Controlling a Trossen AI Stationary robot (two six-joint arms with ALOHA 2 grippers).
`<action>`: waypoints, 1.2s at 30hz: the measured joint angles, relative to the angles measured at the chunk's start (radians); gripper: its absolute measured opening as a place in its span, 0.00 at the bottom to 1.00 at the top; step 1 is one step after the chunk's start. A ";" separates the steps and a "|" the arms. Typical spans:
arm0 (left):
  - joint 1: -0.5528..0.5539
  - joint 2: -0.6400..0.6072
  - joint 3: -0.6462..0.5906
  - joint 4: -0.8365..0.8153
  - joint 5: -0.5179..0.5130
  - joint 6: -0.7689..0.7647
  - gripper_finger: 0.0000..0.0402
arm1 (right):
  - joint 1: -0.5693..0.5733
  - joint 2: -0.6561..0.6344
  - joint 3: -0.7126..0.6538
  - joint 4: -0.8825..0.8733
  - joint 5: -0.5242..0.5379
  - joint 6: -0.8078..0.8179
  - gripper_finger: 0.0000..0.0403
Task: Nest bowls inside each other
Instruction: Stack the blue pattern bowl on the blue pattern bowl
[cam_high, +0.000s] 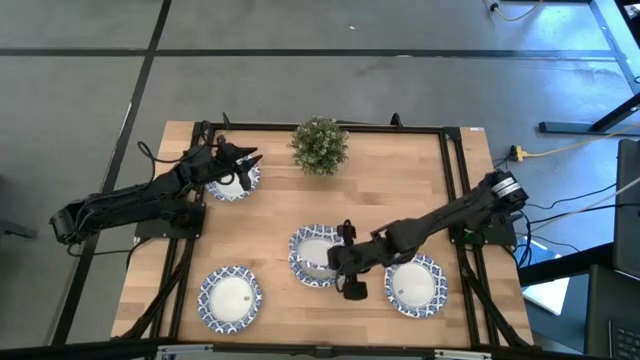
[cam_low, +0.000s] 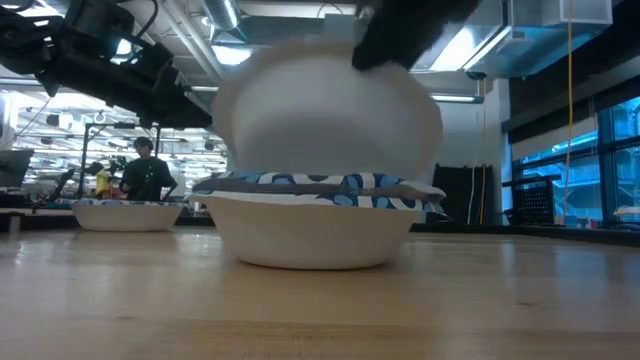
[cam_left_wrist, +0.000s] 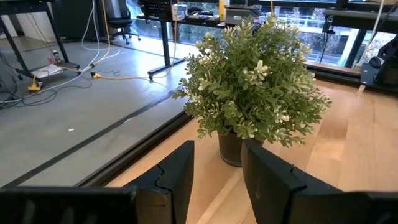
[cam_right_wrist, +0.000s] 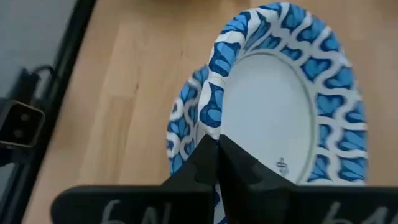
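Several blue-rimmed white bowls sit on the wooden table: one far-left (cam_high: 232, 182), one near-left (cam_high: 230, 298), one on the right (cam_high: 415, 285), and a centre bowl (cam_high: 312, 255) resting on its base. My right gripper (cam_high: 346, 262) is shut on another bowl (cam_right_wrist: 280, 106), which is tilted over the centre bowl (cam_right_wrist: 181, 127). In the low view the tilted bowl's white underside (cam_low: 330, 110) rises above the centre bowl (cam_low: 315, 225). My left gripper (cam_high: 245, 160) hovers open above the far-left bowl, pointing at the plant (cam_left_wrist: 255, 81). My right gripper pinches the tilted bowl's patterned rim (cam_right_wrist: 214, 127) between its two shut fingers, coming from the table's right side. The bowl stands steeply tilted, underside toward the near edge, over the centre bowl. Whether its lower edge rests on that bowl, I cannot tell.
The green potted plant (cam_high: 320, 145) stands at the far middle of the table. A black frame (cam_high: 455, 180) borders the table's edges. Bare wood lies between the plant and the centre bowl. A person (cam_low: 147, 172) stands in the room behind the table.
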 joint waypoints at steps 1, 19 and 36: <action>0.000 0.000 0.000 -0.003 0.000 0.000 0.32 | 0.000 0.012 0.000 0.000 -0.001 0.002 0.03; 0.000 0.000 0.000 -0.042 0.001 -0.001 0.32 | -0.006 0.047 -0.001 0.002 -0.055 -0.034 0.06; 0.000 0.000 0.000 -0.041 0.001 0.000 0.32 | -0.012 0.047 -0.001 -0.026 -0.047 -0.134 0.07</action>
